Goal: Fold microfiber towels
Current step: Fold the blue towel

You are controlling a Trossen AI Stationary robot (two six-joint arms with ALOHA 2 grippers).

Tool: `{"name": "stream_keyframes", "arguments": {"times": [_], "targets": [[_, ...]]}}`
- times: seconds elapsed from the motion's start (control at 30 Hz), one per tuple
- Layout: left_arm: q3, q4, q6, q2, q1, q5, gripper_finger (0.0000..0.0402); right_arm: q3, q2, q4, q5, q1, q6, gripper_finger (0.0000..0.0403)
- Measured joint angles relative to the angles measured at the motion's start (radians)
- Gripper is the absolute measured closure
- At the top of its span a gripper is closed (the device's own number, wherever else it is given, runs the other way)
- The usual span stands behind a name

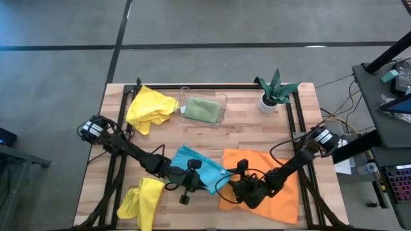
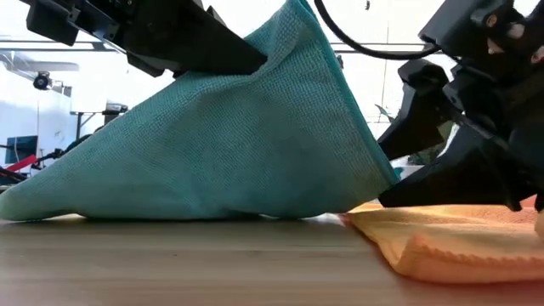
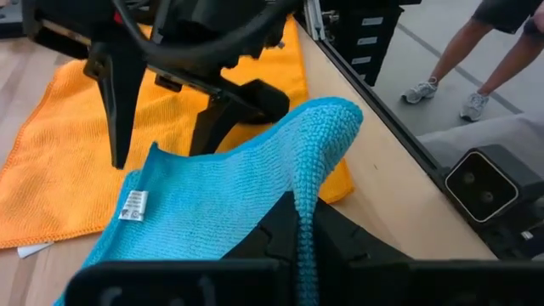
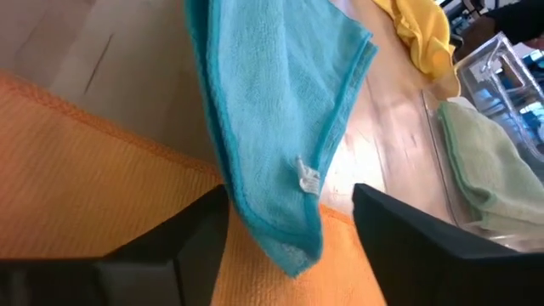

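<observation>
Step in hand: lifting the turquoise towel (image 1: 196, 168) at table centre for a fold. Left gripper (image 1: 186, 183), arm reaching low across from the left edge, pinches one raised corner. Right gripper (image 1: 247, 189), low over the orange towel (image 1: 270, 179), fingers spread around the hanging corner; next it probably needs to close there.

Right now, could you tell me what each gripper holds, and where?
Left gripper pinches the turquoise towel by its edge; right gripper holds nothing, jaws open around a hanging corner.

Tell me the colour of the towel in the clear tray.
Sage green towel, seen best in the high view.
</observation>
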Motion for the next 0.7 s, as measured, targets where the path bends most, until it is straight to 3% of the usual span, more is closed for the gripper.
{"name": "stream_keyframes", "arguments": {"times": [0.5, 0.7], "targets": [[0.0, -0.007, 0.0, 0.0, 0.0, 0.011, 0.0402, 0.003, 0.005, -0.004, -0.047, -0.017, 0.01, 0.0365], [0.0, -0.03, 0.052, 0.0, -0.006, 0.024, 0.0374, 0.022, 0.003, -0.003, -0.081, -0.019, 0.058, 0.0393]]}}
